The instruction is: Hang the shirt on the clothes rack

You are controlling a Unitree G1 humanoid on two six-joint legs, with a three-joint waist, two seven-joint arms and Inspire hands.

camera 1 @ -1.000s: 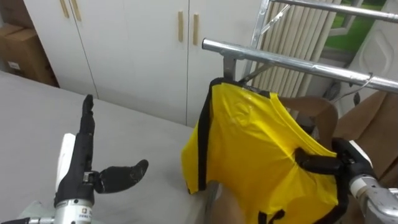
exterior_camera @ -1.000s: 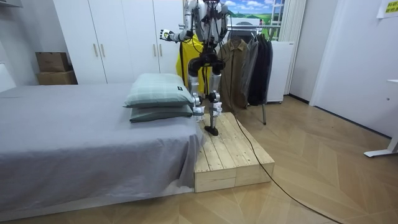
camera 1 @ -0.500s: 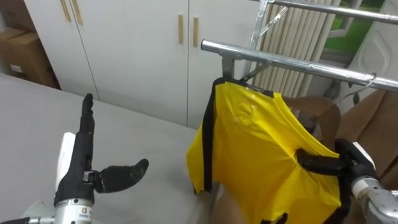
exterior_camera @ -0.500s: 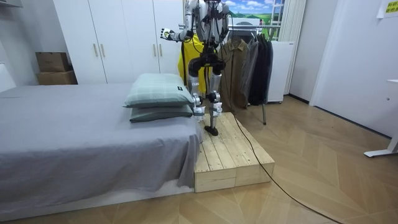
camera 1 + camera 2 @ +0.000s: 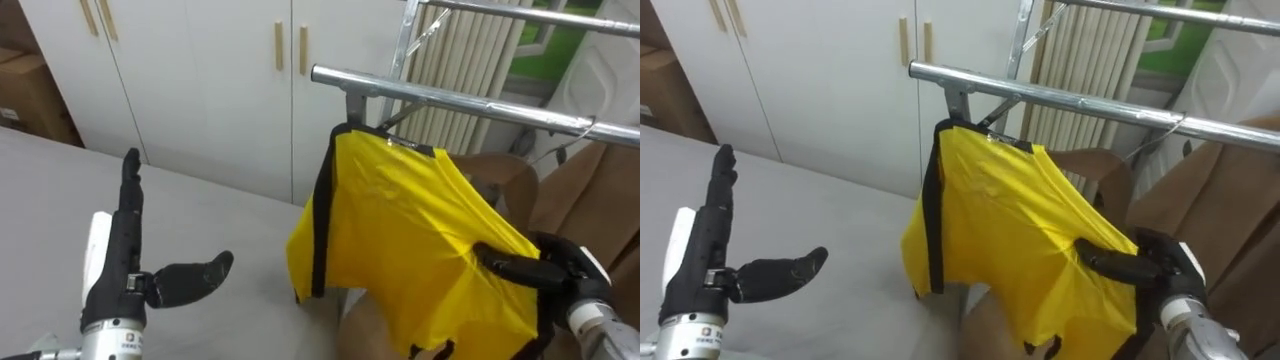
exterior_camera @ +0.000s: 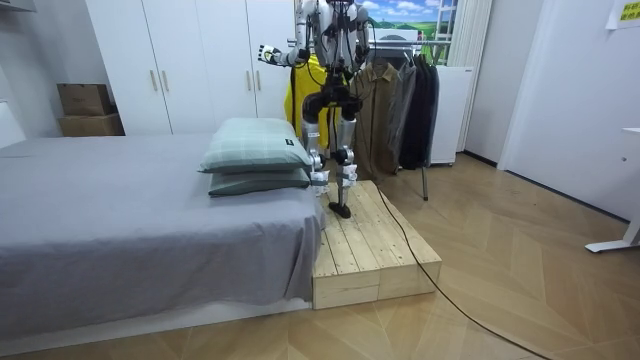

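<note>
Yellow garment [image 5: 400, 230] below rail [image 5: 450, 97], side edge within right hand [image 5: 548, 268]

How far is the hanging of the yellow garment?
Done: the yellow garment is up at the rail. In hand: the right hand grips its side; the left hand is open. Left: letting go; whether it already hangs from the rail is unclear.

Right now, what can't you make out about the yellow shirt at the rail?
Left eye view: the wire hanger is mostly hidden inside the yellow black-trimmed shirt.
The shirt's hem is cut off by the bottom edge.
Room view: shirt too small for detail.
</note>
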